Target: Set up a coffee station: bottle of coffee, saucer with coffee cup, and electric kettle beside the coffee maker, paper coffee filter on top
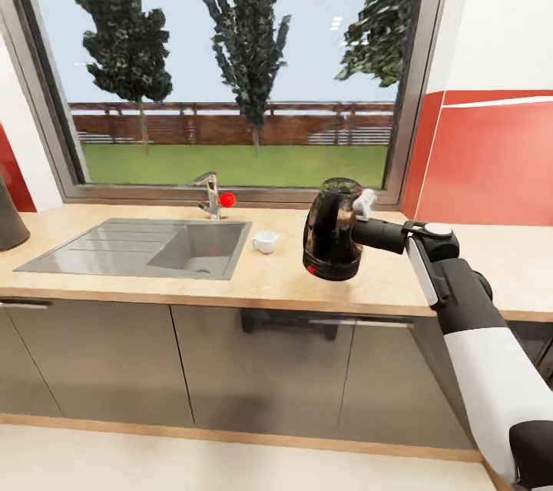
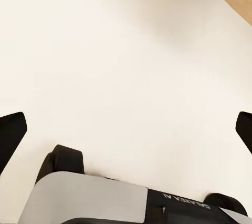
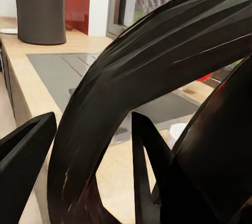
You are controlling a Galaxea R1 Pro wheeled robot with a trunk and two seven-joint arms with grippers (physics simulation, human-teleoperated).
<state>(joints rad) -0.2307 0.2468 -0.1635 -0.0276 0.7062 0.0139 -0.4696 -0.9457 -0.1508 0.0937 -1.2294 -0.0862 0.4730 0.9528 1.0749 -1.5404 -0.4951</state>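
Electric kettle: glossy dark, partly see-through, small red mark low on its body. In the head view it sits at the end of the right arm, over the kitchen countertop to the right of the steel sink; whether its base touches the wood or hangs just above cannot be told.

Right gripper: reaches the kettle from the right, at the handle side. The right wrist view adds what the head view lacks: the black handle arches between the two dark fingers, which stand closed around it.

Coffee cup: white, on the countertop just right of the sink basin, apart from the kettle. The right wrist view shows a pale sliver of it past the handle.

Faucet with a red knob stands behind the sink, below the window. The right wrist view shows a tall dark grey vessel at the countertop's far end; the head view catches its edge.

Left gripper: finger tips at either picture edge, spread wide, nothing between them, facing a pale floor.
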